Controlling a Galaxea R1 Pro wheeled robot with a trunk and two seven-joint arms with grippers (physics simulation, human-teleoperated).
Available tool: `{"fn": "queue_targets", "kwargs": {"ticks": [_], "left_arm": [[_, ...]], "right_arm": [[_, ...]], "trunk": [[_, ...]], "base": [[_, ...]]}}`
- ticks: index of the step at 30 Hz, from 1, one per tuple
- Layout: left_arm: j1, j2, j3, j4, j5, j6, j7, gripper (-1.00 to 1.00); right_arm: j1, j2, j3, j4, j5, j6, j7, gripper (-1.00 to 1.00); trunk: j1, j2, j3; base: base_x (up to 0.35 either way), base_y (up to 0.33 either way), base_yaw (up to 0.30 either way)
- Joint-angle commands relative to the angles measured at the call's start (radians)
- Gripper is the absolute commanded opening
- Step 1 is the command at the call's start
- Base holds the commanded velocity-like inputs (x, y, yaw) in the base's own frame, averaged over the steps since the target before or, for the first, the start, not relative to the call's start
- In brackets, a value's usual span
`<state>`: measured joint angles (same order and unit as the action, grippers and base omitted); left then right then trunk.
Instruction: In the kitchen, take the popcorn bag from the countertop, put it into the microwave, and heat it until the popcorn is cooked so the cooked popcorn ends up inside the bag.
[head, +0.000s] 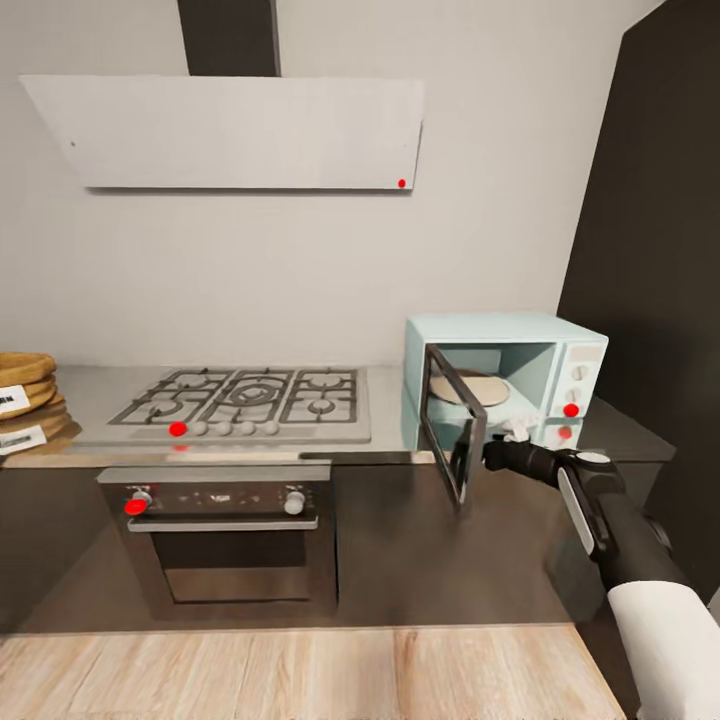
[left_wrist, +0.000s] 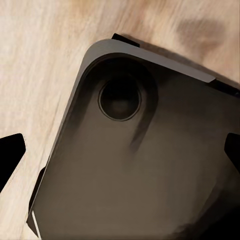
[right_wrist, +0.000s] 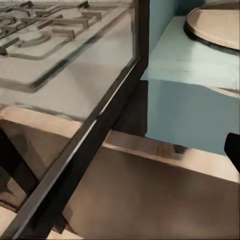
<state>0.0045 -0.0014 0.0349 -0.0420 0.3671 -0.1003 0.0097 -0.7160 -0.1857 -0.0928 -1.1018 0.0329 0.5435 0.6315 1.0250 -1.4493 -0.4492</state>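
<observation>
One door open, right hand at its edge

Head view: the small mint-blue box microwave (head: 505, 375) stands at the right end of the long grey stainless-steel tabletop (head: 90, 392), hard against a dark tall cabinet (head: 650, 250). Its dark glass door (head: 452, 424) is swung out past the tabletop's front edge, leaving the cavity open with a round tan turntable plate (head: 470, 388) inside. The right arm reaches forward from the lower right, its dark right hand (head: 497, 453) just beside the door's free edge; whether the fingers are spread or closed I cannot tell. To the left lie a steel gas hob with grates (head: 245, 400) and, below it, a dark built-in oven with a bar handle (head: 230, 540). At the far left edge sits a squat tan-brown popcorn bag with a white label (head: 25, 400), well apart from the microwave. Pale wood floor (head: 300, 670) lies open in front.

Left wrist view: a dark grey rounded robot base panel (left_wrist: 150, 165) over the wood floor; black fingertips (left_wrist: 10, 150) show at both sides, set wide apart, holding nothing.

Right wrist view: the door's dark frame runs diagonally, the hob beyond it, the mint cavity floor and turntable plate on the other side. One black fingertip (right_wrist: 233, 147) shows at the border.
</observation>
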Motion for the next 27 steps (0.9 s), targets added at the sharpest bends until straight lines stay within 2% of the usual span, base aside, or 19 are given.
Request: {"fn": "queue_targets", "kwargs": {"ticks": [1, 2, 4, 6, 8, 9, 10, 11, 13, 14, 17, 20, 22, 24, 26, 27], "left_arm": [[0.0, 0.001, 0.002, -0.001, 0.001, -0.001, 0.001, 1.0], [0.0, 0.002, 0.002, -0.001, 0.002, -0.001, 0.001, 1.0], [0.0, 0.003, 0.003, -0.001, 0.003, -0.001, 0.001, 1.0], [0.0, 0.003, 0.004, -0.001, 0.004, -0.001, 0.001, 1.0], [0.0, 0.003, 0.005, -0.001, 0.005, -0.001, 0.001, 1.0], [0.0, 0.003, 0.006, -0.001, 0.006, -0.001, 0.001, 1.0], [0.0, 0.003, 0.007, -0.001, 0.007, -0.001, 0.001, 1.0], [0.0, 0.003, 0.008, -0.001, 0.007, -0.001, 0.001, 1.0], [0.0, 0.004, 0.007, -0.001, 0.008, -0.001, 0.001, 1.0], [0.0, 0.004, 0.007, -0.001, 0.008, -0.001, 0.001, 1.0], [0.0, 0.004, 0.007, -0.001, 0.009, -0.001, 0.001, 1.0], [0.0, 0.005, 0.007, -0.001, 0.009, -0.001, 0.001, 1.0], [0.0, 0.006, 0.007, -0.001, 0.01, -0.001, 0.001, 1.0], [0.0, 0.008, 0.008, 0.0, 0.012, -0.001, 0.002, 1.0], [0.0, 0.009, 0.008, 0.0, 0.013, -0.001, 0.003, 1.0], [0.0, 0.009, 0.008, 0.0, 0.013, -0.001, 0.003, 1.0]], "right_arm": [[0.0, -0.002, -0.031, -0.001, -0.021, 0.016, 0.053, 1.0], [0.0, -0.012, -0.085, 0.0, -0.016, 0.014, 0.038, 1.0], [0.0, -0.062, -0.193, 0.006, 0.034, 0.008, -0.028, 1.0], [0.0, -0.105, -0.247, 0.061, 0.095, 0.006, -0.066, 1.0], [0.0, -0.121, -0.265, 0.128, 0.138, 0.004, -0.077, 1.0], [0.0, -0.135, -0.271, 0.212, 0.181, 0.008, -0.079, 1.0], [0.007, -0.144, -0.273, 0.313, 0.242, 0.011, -0.077, 1.0], [0.018, -0.146, -0.274, 0.353, 0.275, 0.012, -0.077, 1.0], [0.073, -0.141, -0.274, 0.416, 0.353, 0.015, -0.08, 1.0], [0.095, -0.138, -0.274, 0.424, 0.365, 0.014, -0.08, 1.0], [0.137, -0.132, -0.274, 0.447, 0.381, 0.015, -0.081, 1.0], [0.144, -0.118, -0.274, 0.474, 0.386, 0.016, -0.085, 1.0], [0.145, -0.107, -0.274, 0.528, 0.388, 0.01, -0.094, 1.0], [0.145, -0.077, -0.272, 0.639, 0.394, 0.003, -0.136, 1.0], [0.145, -0.023, -0.272, 0.731, 0.397, -0.018, -0.205, 1.0], [0.145, -0.007, -0.272, 0.751, 0.395, -0.032, -0.228, 1.0]], "trunk": [[0.0, -0.001, -0.001], [0.0, -0.001, -0.001], [0.0, -0.001, -0.001], [0.0, -0.001, -0.001], [0.0, -0.001, -0.001], [0.0, -0.001, -0.001], [0.0, -0.001, -0.001], [0.0, -0.001, -0.001], [0.0, -0.001, -0.001], [0.0, -0.001, -0.001], [0.0, -0.001, 0.0], [0.0, -0.001, 0.002], [0.0, -0.001, 0.003], [0.0, -0.001, 0.004], [0.0, -0.001, 0.005], [0.0, -0.001, 0.006]], "base": [[-0.024, 0.042, 0.0], [-0.012, 0.022, 0.0], [-0.005, 0.008, 0.0], [-0.002, 0.003, 0.0], [0.0, 0.001, 0.0], [0.0, 0.0, 0.0], [0.0, 0.0, 0.0], [0.0, 0.0, 0.0], [0.0, 0.0, 0.0], [0.0, 0.0, 0.0], [0.0, 0.0, 0.15], [0.0, 0.0, 0.268], [0.0, 0.0, 0.293], [0.0, 0.0, 0.298], [0.0, 0.0, 0.299], [0.0, 0.0, 0.3]]}}
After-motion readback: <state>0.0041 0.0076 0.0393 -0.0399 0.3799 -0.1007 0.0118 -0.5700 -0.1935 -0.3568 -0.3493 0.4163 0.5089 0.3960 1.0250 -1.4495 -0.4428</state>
